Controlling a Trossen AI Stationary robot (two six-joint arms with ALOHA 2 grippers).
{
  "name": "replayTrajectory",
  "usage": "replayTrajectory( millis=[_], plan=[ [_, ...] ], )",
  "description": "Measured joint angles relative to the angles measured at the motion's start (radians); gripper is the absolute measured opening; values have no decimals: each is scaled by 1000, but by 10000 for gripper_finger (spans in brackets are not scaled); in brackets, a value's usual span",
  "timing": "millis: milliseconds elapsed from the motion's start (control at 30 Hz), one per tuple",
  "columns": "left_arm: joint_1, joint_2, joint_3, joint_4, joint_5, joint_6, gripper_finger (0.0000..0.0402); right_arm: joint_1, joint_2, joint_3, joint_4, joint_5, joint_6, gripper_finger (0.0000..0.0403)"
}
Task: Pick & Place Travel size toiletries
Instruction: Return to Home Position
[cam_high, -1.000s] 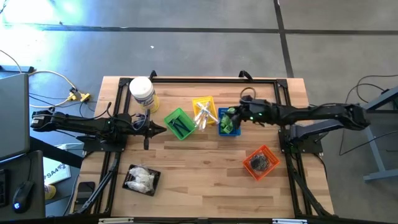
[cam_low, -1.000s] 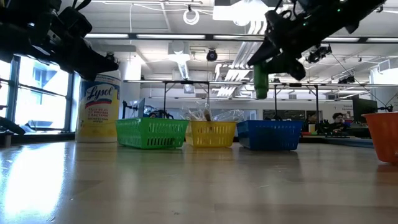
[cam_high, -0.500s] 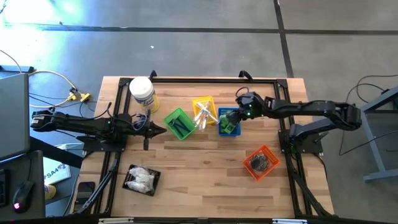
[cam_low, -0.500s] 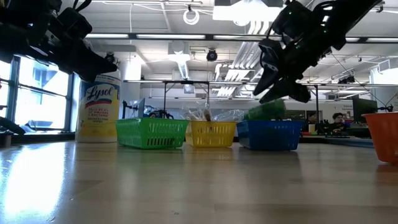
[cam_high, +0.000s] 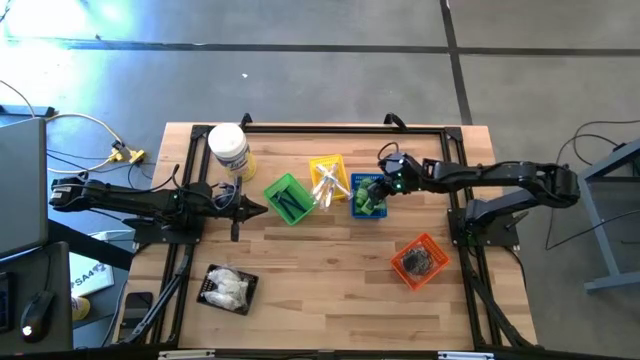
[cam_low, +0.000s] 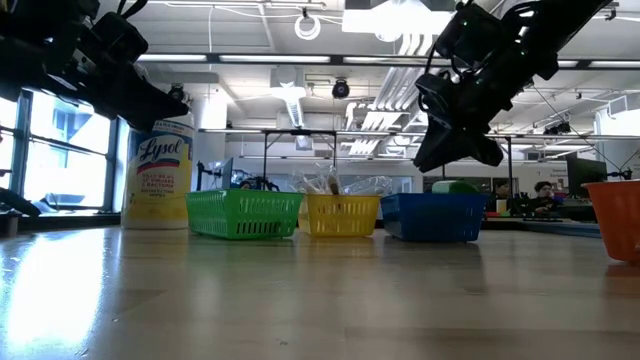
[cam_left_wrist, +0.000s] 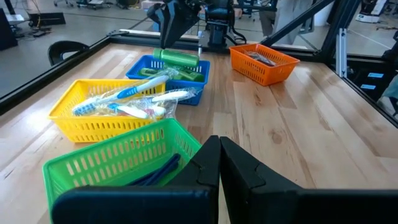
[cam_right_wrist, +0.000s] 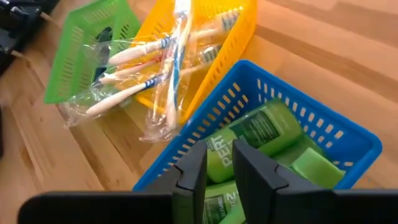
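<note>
My right gripper (cam_right_wrist: 219, 152) hangs empty, fingers only narrowly apart, just above the green bottles (cam_right_wrist: 261, 127) lying in the blue basket (cam_right_wrist: 348, 140). I judge the drop done and the retreat home in hand. Next I'd lift straight clear of the rim, then pull back. The bottle print below reads "PERT". The left gripper (cam_left_wrist: 219, 143) waits pinched closed, well apart. Beyond it the jar (cam_low: 160, 170) reads "Lysol".

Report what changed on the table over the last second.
The right gripper let go of the green plastic bottle, which fell into the blue plastic basket and lies on top. The left gripper, green plastic basket, yellow plastic basket and orange plastic basket stayed put.
</note>
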Motion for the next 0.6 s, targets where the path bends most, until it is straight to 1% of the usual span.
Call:
replayTrajectory(
  millis=[100, 200, 300, 400, 500, 600],
  plan=[
    [0, 0, 0, 0, 0, 0, 3, 0, -9, 0, 36, -8, -48, 67],
    [0, 0, 0, -1, 0, 0, 3, 9, -89, -2, 138, -66, -122, 67],
    [0, 0, 0, -19, 0, 0, 3, 44, -248, -2, 251, -85, -193, 67],
    [0, 0, 0, -23, -4, 1, 3, 84, -437, 0, 289, -75, -309, 62],
    [0, 0, 0, -21, -4, 8, 3, 98, -628, 0, 235, -83, -449, 48],
    [0, 0, 0, -21, -4, 9, 3, 114, -803, 0, 95, -94, -556, 27]
  ],
)
